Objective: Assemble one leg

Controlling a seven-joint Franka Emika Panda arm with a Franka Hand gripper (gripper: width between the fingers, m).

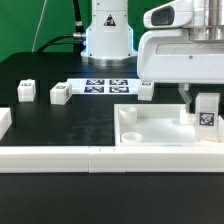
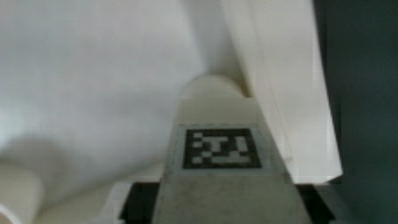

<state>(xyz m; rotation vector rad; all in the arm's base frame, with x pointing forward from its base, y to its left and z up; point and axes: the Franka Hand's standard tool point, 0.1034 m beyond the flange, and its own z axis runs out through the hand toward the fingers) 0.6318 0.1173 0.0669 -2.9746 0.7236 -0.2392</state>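
My gripper (image 1: 204, 102) is shut on a leg (image 1: 207, 114), a small white block with a black-and-white tag facing the camera. It holds the leg upright at the exterior view's right corner of the large white tray (image 1: 150, 131); I cannot tell whether the leg touches the tray. In the wrist view the leg (image 2: 222, 150) runs out from between the dark fingers (image 2: 150, 200), with the tray's floor (image 2: 89, 80) and wall (image 2: 276, 60) beyond it. Three more legs lie on the black table: two at the exterior view's left (image 1: 25, 92) (image 1: 60, 94) and one behind the tray (image 1: 146, 90).
The marker board (image 1: 105, 85) lies at the back by the robot's base (image 1: 107, 40). Long white border rails (image 1: 60, 156) run along the front edge and up the exterior view's left side (image 1: 4, 122).
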